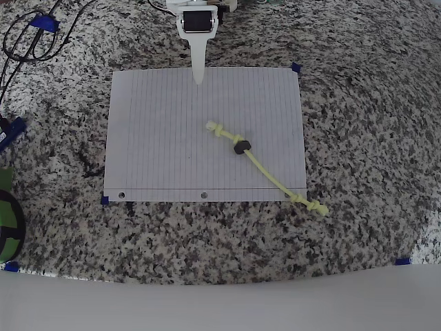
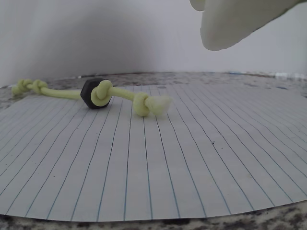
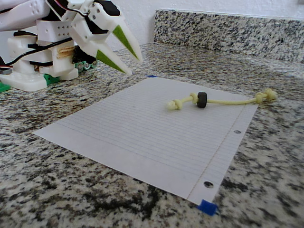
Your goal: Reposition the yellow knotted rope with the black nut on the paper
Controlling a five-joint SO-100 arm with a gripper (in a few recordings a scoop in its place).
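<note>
The white lined paper lies flat on the granite counter. Across its right half the yellow knotted rope runs diagonally. One knotted end rests on the sheet; the other end lies off the paper's lower right corner in the overhead view. The black nut sits threaded on the rope near the inner knot. My white gripper hovers over the paper's far edge, open and empty, well apart from the rope. One finger shows at the top of the wrist view.
Blue tape tabs mark the paper's corners. Black cables lie at the counter's upper left in the overhead view, and a green and black object sits at the left edge. A granite backsplash rises behind the counter.
</note>
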